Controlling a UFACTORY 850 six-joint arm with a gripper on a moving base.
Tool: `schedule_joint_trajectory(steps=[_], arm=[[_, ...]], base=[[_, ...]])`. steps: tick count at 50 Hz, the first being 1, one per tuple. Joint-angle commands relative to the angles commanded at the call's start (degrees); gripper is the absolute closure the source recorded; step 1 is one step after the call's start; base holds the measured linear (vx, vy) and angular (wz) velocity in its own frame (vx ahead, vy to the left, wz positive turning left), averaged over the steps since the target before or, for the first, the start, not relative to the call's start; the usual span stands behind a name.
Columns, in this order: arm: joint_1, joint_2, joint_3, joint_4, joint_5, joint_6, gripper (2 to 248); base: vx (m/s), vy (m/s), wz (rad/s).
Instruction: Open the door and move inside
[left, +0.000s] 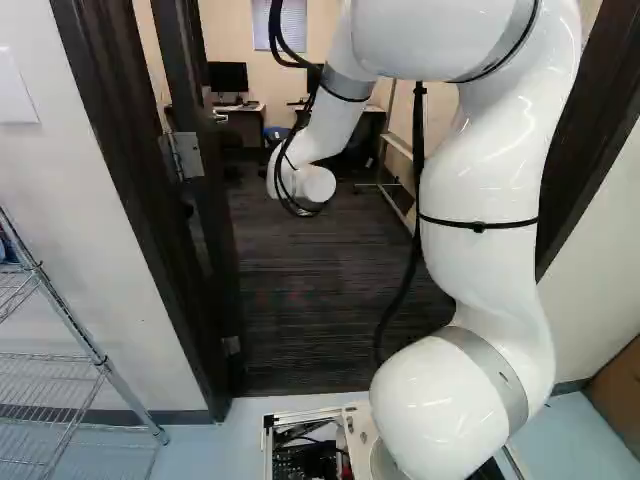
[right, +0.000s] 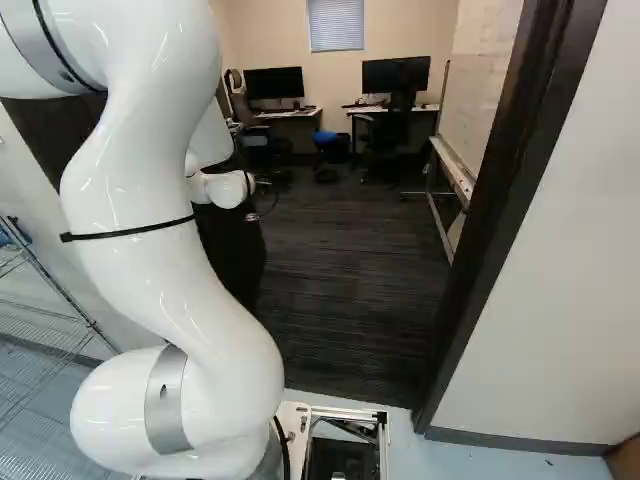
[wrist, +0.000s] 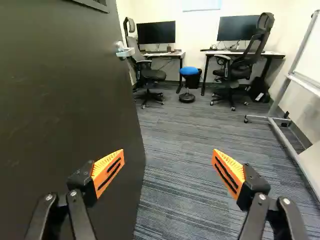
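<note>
Doorway frame (right: 510, 190) is seen from both base views, cut off along its top; carpeted floor (wrist: 175, 200) lies beyond it. Door (wrist: 65, 100) is swung open into the room, upright, long axis vertical; it is seen nearly edge-on in the left base view, with its hinge side by the frame and its free edge pointed into the room, toward the desks. In the right base view the door is largely hidden behind the arm (left: 490, 190); in the wrist view its top and lower part are cut off. Relative to the gripper (wrist: 168, 156), the door is placed alongside: one finger is seen against its broad face, the other over the carpet. Whether door and finger are touching cannot be told. Gripper is hard to make out in the base views, but in the wrist view it is open, fingers spread wide, with carpet seen through the gap. Whiteboard (wrist: 311, 62) is cut off in the wrist view, on the side away from the door. Wire shelf (left: 100, 365) is cut off at the left of the left base view. Two desks (wrist: 274, 53), office chairs (wrist: 244, 67), monitors (wrist: 156, 33) and a blue-topped stool (wrist: 189, 71) are seen well ahead. Handle (wrist: 126, 51) is located ahead of the gripper, near the door's free edge; metal hinge (left: 187, 155) is seen between frame and door.
</note>
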Motion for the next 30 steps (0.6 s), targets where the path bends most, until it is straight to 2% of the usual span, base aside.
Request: schedule_joint_trajectory(steps=[30], arm=[[-3.15,4.08,4.83,-5.04,0.00,0.00,3]], base=[[0.000,0.000,0.000]])
